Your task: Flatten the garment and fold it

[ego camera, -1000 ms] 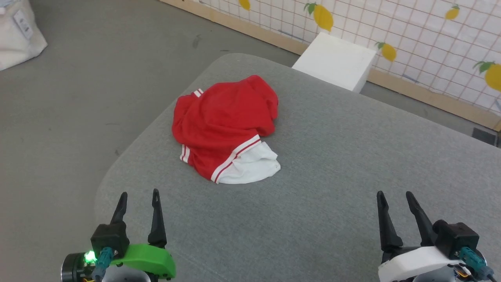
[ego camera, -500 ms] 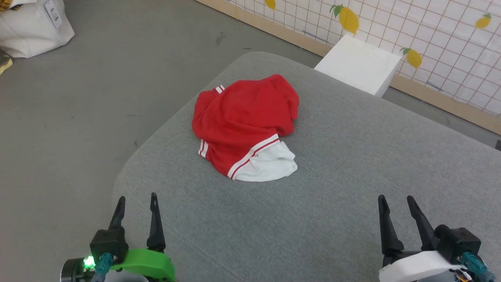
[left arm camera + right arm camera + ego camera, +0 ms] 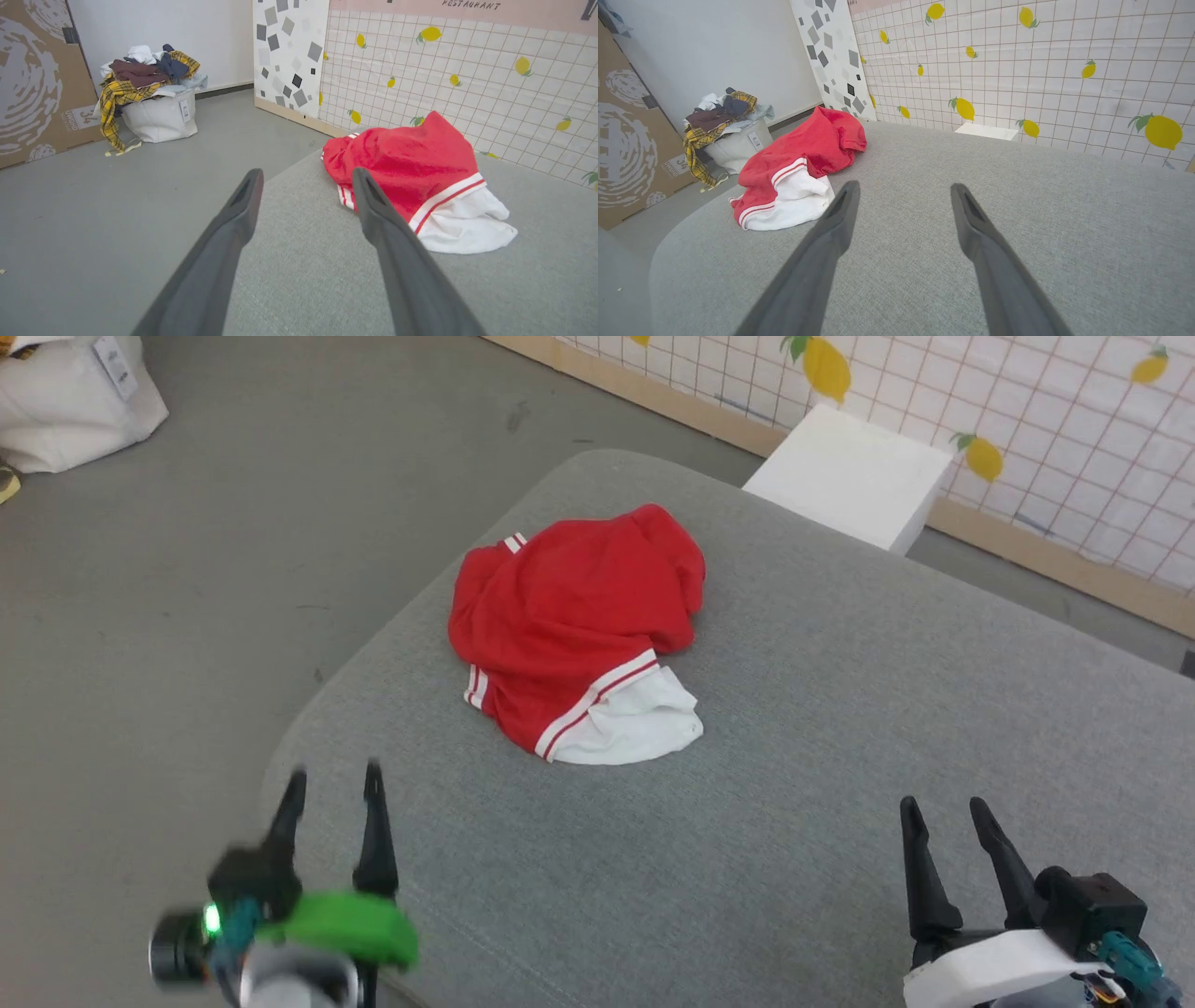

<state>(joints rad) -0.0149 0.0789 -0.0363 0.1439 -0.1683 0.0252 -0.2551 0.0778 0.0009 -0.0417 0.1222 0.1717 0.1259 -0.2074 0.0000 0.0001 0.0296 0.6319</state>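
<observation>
**Left gripper [image 3: 336, 773] edges forward over grey table [image 3: 794, 756]**

Blurred with motion, the left gripper has advanced slightly in the last half second. Its two dark fingers are spread wide and empty above the table's near-left corner. The right gripper [image 3: 941, 803] hangs at the near right, jaws equally wide, holding nothing. Beyond them the garment [image 3: 569, 616] lies crumpled on the table's left part, one white sleeve toward the robot. Farther off stand a white box [image 3: 845, 476] and a lemon-patterned wall [image 3: 1046, 420].
</observation>
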